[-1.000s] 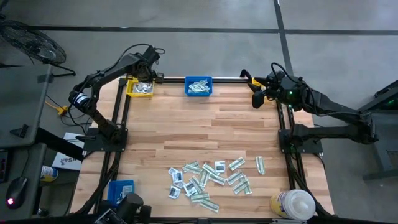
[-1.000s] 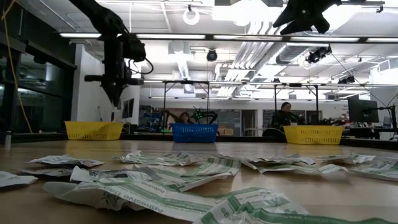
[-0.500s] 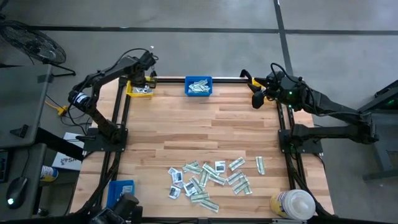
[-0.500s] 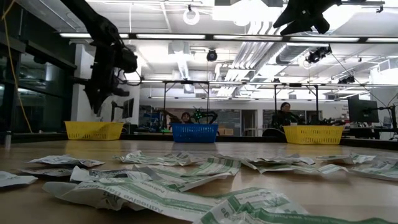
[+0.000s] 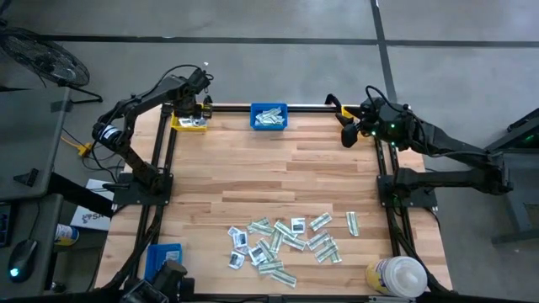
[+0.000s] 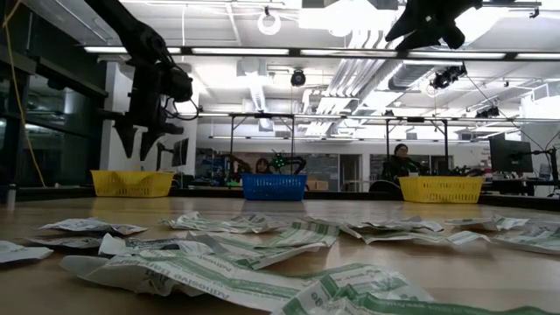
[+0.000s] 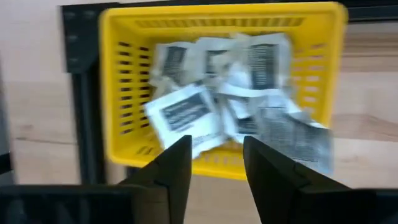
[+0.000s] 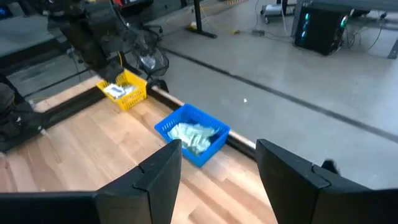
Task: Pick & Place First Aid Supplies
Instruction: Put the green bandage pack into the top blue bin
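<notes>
Dropping a white packet (image 7: 186,115) into my yellow bin (image 5: 189,123) at eleven o'clock, my left gripper (image 7: 214,163) hangs released above it. Next I judge a return to the packet pile (image 5: 286,241) at six o'clock; my right gripper (image 5: 346,135) waits spread at two.

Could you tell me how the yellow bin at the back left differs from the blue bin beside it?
The yellow bin holds squarish white packets with dark print; the blue bin holds pale green-and-white strips. The left claw hangs open right above the yellow bin, while nothing hangs over the blue bin; the right claw waits open at the right edge. Both are small slotted plastic bins along the table's back edge.
</notes>
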